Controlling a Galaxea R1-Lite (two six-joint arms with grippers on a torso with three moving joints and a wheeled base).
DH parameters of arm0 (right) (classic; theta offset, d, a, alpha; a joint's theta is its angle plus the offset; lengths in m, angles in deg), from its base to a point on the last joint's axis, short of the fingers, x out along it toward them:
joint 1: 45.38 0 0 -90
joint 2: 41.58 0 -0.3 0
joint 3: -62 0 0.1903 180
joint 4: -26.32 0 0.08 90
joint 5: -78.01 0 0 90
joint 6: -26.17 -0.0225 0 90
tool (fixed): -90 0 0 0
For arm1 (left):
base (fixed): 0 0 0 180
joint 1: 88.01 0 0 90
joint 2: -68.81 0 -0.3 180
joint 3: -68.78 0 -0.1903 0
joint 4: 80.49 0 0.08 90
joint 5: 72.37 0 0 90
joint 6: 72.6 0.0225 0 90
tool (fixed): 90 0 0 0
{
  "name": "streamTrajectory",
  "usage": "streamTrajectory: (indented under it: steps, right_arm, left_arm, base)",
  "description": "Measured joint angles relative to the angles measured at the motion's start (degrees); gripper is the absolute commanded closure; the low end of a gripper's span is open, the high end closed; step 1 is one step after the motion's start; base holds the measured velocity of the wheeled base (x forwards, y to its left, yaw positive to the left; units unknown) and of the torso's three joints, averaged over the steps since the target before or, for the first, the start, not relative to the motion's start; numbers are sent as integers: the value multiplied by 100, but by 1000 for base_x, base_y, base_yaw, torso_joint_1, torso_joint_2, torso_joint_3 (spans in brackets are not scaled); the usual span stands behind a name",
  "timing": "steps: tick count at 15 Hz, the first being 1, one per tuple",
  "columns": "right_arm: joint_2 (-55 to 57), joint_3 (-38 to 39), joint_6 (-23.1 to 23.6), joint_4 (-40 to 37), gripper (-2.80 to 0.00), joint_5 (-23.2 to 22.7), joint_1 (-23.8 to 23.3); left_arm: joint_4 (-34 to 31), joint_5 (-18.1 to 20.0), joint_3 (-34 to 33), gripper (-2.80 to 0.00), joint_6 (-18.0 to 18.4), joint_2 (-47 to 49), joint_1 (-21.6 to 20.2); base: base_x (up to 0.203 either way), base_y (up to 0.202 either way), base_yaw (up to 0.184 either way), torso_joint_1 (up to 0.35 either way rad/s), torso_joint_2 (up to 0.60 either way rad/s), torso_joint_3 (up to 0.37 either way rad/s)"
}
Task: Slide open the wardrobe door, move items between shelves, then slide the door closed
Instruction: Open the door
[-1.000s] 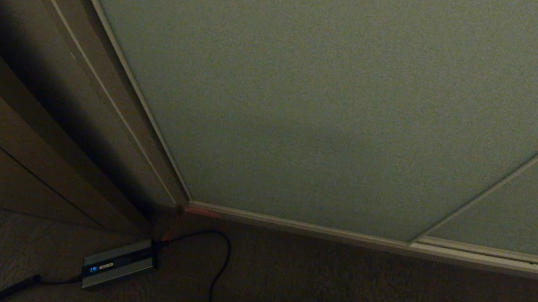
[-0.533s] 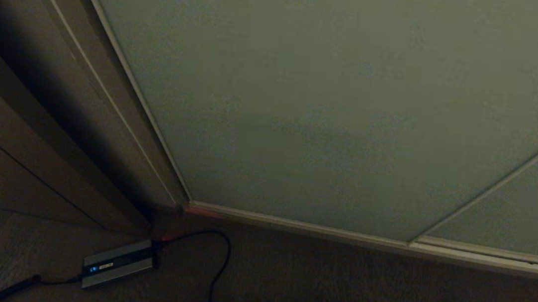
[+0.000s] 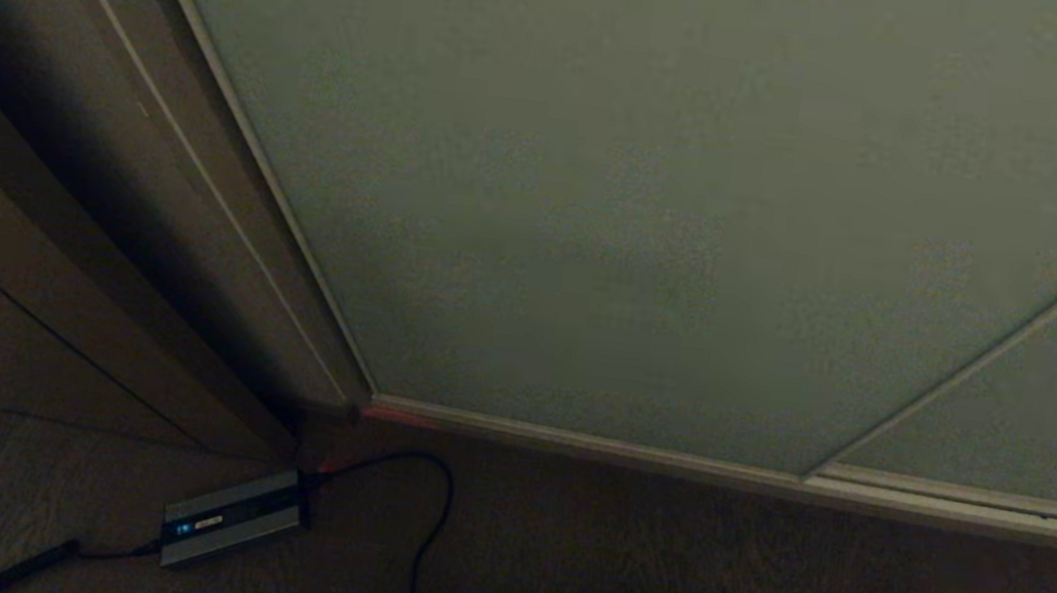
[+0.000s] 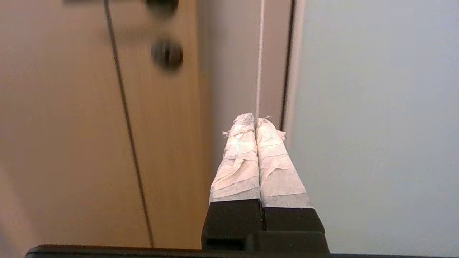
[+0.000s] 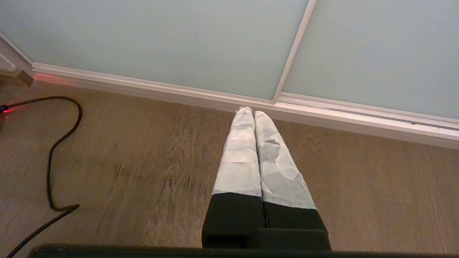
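Two pale grey-green panels fill the head view; the wider one, the sliding wardrobe door (image 3: 656, 202), stands closed against the brown wooden panel (image 3: 36, 215) on its left. Its cream frame strip (image 4: 292, 64) lies just past the left gripper (image 4: 256, 120), whose taped fingers press together, empty. Near the bottom rail (image 5: 200, 95), the right gripper (image 5: 250, 110) hangs over the wooden floor (image 5: 143, 161), likewise pressed together, a black cable (image 5: 59, 143) off to its side.

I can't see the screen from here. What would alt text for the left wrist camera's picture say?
The left pincer, its two tape-wrapped fingers pressed together and holding nothing, points at the seam where the pale grey-green sliding wardrobe door meets a brown wooden panel. A dark round knob shows blurred on that panel.
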Motion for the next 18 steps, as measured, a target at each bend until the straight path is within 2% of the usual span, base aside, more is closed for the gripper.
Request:
streamTrajectory:
  steps: [5,7,8,10,13,18]
  right_arm:
    - [2,0,0,0,0,0,0]
    - [2,0,0,0,0,0,0]
    - [2,0,0,0,0,2,-2]
    - [2,0,-2,0,0,0,-7]
    - [2,0,0,0,0,0,0]
    - [5,0,-2,0,0,0,1]
  left_arm:
    - [2364,15,236,0,-22,2038,-261]
    - [2824,256,511,0,-87,2670,-259]
    - [2882,517,679,0,-126,2941,-222]
    - [2887,751,966,0,-209,3354,-150]
    - [2659,803,1516,0,-408,3912,-31]
    - [2303,765,2538,0,-471,4849,18]
  base:
    - [0,0,0,0,0,0]
    - [0,0,0,0,0,0]
    - [0,0,0,0,0,0]
    - [0,0,0,0,0,0]
    - [0,0,0,0,0,0]
    - [0,0,0,0,0,0]
